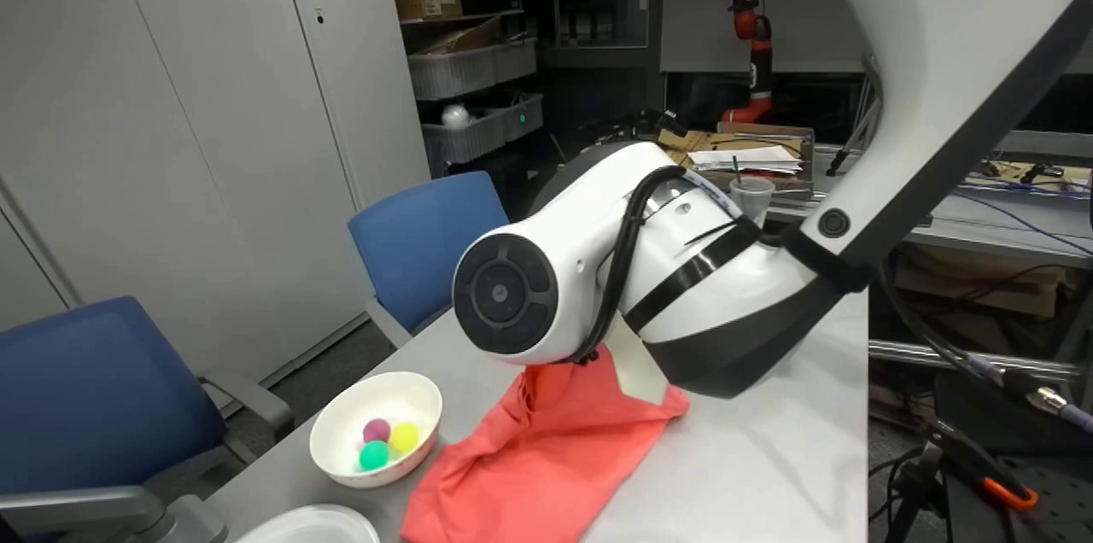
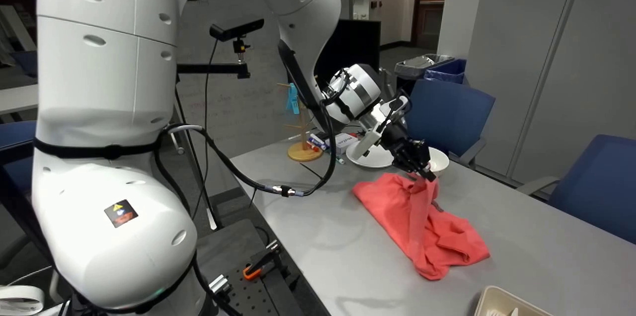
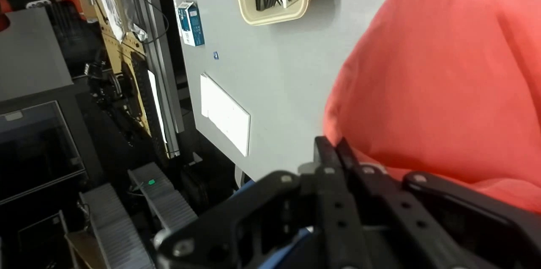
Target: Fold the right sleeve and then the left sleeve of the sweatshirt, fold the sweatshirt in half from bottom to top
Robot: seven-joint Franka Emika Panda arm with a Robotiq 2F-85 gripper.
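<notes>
One coral sweatshirt (image 2: 418, 224) lies rumpled on the table (image 2: 328, 226), between the edge by the office chairs (image 2: 442, 112) and the edge by the Panda arm (image 2: 112, 107). The Robotiq gripper (image 3: 336, 144) pinches the sweatshirt's raised part.

Soft light covers the surface (image 2: 348, 246), with a smudged shadow at lower centre in an exterior view. In an exterior view the shelves (image 1: 491, 14), upper centre, sit in gloom. In the wrist view the claw (image 3: 334, 144) looks slightly blurred along the bottom edge.
</notes>
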